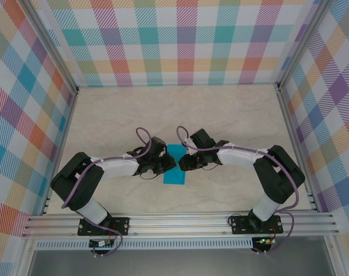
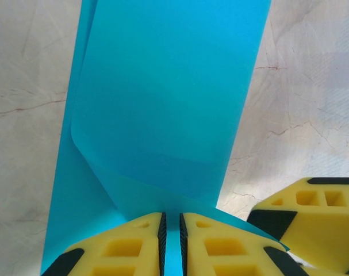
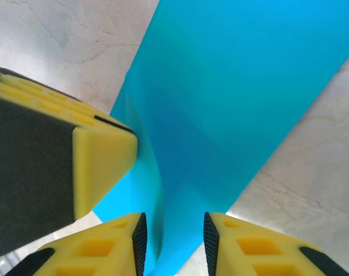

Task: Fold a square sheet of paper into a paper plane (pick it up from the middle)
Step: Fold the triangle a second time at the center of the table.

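Observation:
The teal-blue sheet of paper (image 1: 175, 170) lies mid-table as a narrow folded strip between my two grippers. My left gripper (image 1: 169, 165) is nearly shut on it about midway along. In the left wrist view the paper (image 2: 163, 103) curls up from a flat lower layer into my left gripper (image 2: 172, 238), whose jaws stand almost together. My right gripper (image 1: 181, 161) meets it from the other side. In the right wrist view my right gripper (image 3: 174, 241) is open, its jaws apart on either side of a raised fold of the paper (image 3: 237, 86) without pressing it.
The marble-patterned table (image 1: 231, 115) is walled by plaid panels (image 1: 180, 40) at the back and both sides. An aluminium rail (image 1: 180, 221) runs along the near edge. A yellow finger of the other gripper shows in each wrist view (image 2: 312, 221) (image 3: 48, 167).

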Tool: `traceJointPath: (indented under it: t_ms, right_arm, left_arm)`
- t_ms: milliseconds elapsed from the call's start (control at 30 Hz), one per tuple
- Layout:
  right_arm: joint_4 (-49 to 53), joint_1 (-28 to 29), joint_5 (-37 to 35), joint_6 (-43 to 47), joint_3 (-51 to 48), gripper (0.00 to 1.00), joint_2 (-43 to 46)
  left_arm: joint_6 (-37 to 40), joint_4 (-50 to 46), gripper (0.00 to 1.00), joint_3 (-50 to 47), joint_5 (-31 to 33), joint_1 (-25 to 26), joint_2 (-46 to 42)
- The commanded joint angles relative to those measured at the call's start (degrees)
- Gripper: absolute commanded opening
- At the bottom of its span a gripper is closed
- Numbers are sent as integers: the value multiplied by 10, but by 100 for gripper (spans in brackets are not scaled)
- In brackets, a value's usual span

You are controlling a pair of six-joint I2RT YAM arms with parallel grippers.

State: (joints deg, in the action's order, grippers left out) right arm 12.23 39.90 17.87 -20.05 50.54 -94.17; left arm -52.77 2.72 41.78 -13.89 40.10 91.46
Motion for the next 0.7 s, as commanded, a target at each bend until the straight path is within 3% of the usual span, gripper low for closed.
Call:
traceJointPath:
  t_ms: [0,167,467,667]
  right_arm:
    - [-26,-8,54,-31,-19,38,21]
    - [-58,-10,85,-56,-35,39,19]
    - [-70,-14,69,-69,-37,14,3]
    - [-59,-21,57,-50,-32,7,-13]
  left_arm:
    - [-3,9,17,6,11,3,5]
    - [-3,7,17,5,13,3,-1]
    - [-3,0,17,6,15,3,-10]
    - [1,-5,21,3,17,3,-31]
